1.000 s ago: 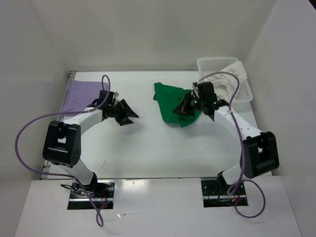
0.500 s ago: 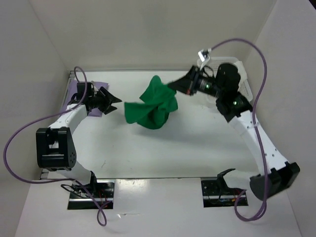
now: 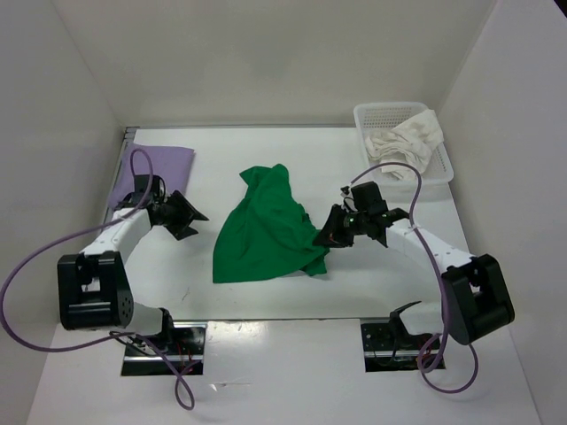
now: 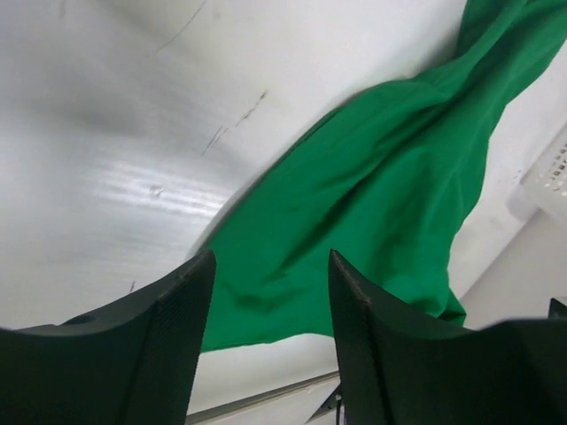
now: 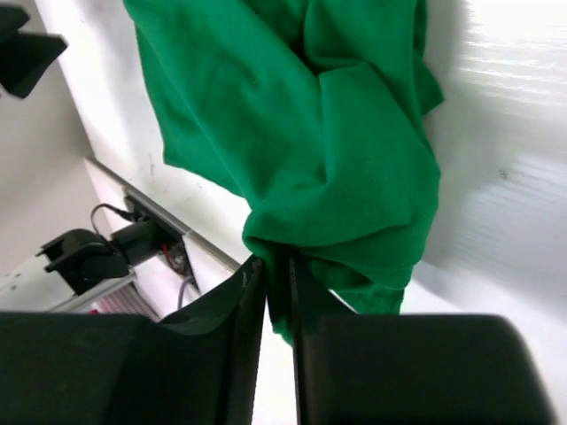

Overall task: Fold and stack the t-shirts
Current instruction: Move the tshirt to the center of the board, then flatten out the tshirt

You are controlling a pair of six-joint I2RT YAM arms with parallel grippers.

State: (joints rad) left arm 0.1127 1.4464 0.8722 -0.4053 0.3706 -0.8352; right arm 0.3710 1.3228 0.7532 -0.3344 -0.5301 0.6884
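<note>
ok so the right gripper (image 5: 277,266) is pinched onto a bunched edge of the green shirt (image 3: 266,232), with the rest spread ahead. The left gripper (image 4: 268,258) is spread apart, with the shirt just ahead, not touching.

Plain bright green shirt (image 3: 266,235) on white desk (image 3: 266,150), w/ pale lavender shirt (image 3: 159,166) and cream-white shirt (image 3: 409,137), latter in white mesh basket (image 3: 376,113). Arms (image 3: 120,232) white & black; cables (image 3: 390,165) purple.
</note>
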